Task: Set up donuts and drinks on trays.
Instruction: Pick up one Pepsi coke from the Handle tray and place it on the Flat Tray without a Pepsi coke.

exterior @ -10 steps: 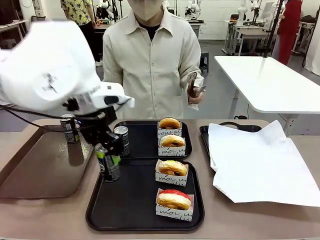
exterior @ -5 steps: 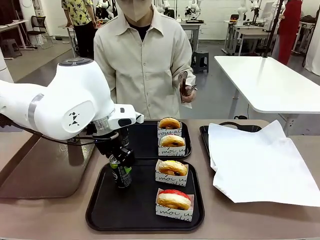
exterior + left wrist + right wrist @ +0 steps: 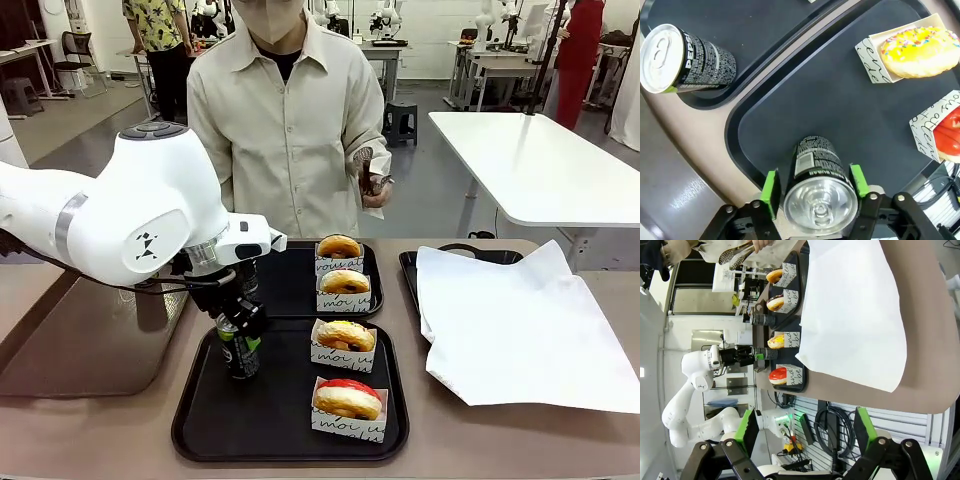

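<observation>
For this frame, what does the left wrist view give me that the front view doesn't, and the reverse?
Left wrist only: the slim dark can's silver top between the left gripper's green pads, with slight gaps either side.

Front only: the person holding metal tongs, the long brown tray, and the white paper sheet.

Both: that can standing on the near matte black square tray, the yellow-sprinkled donut in its white box, and the Pepsi can on the far tray.

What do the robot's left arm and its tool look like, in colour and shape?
The left arm is white and rounded, with a grey band, a small black mark and a thin black cable. Its tool is black, with two fingers carrying green pads.
</observation>
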Controlling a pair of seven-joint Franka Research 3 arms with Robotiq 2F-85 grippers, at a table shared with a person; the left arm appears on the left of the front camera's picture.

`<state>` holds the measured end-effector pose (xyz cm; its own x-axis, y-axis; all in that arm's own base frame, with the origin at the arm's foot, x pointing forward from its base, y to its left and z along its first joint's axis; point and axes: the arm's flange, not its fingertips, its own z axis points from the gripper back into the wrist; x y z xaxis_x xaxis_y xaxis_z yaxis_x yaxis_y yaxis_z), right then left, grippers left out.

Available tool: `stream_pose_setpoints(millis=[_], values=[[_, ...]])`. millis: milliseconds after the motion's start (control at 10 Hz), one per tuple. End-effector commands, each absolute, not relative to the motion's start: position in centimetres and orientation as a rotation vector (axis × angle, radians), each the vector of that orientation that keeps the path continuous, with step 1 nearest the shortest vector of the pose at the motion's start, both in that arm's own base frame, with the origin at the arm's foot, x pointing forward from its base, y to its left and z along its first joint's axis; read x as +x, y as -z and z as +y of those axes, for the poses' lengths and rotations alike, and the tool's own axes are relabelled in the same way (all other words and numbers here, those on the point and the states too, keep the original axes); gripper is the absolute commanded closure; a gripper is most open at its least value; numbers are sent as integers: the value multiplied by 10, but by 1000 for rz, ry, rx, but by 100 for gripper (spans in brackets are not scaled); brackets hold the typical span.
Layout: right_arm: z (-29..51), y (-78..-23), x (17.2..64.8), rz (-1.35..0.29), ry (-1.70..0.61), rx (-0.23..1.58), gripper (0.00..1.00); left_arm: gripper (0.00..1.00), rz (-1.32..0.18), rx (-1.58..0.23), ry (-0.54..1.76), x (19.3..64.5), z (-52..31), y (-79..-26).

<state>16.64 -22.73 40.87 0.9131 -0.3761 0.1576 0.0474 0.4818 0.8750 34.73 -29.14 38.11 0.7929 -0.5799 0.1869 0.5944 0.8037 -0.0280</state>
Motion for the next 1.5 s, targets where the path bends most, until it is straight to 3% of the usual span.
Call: stream_pose_setpoints(millis=[0, 100, 200, 300, 500, 600, 700, 1200, 1400], values=[[-227, -408, 168, -368, 247, 1055, 0, 0, -190, -76, 621, 345, -296, -391], [-227, -408, 168, -368, 247, 1055, 0, 0, -197, -87, 621, 343, -295, -401], [-227, -408, 168, -368, 247, 1055, 0, 10, -204, -80, 620, 345, -292, -419], [-227, -408, 168, -368, 247, 1055, 0, 1, -210, -78, 622, 354, -284, -437], [-227, -408, 168, -368, 247, 1055, 0, 0, -243, -62, 559, 334, -265, -462], [-227, -408, 168, -368, 247, 1055, 0, 0, -237, -29, 578, 355, -252, -483], [-227, -408, 168, -368, 247, 1055, 0, 0, -248, -26, 531, 343, -236, -490], [-227, -408, 168, -368, 247, 1055, 0, 0, -199, 40, 319, 355, -161, -498], [-227, -408, 168, -368, 247, 1055, 0, 0, -190, 18, 373, 359, -162, -499]])
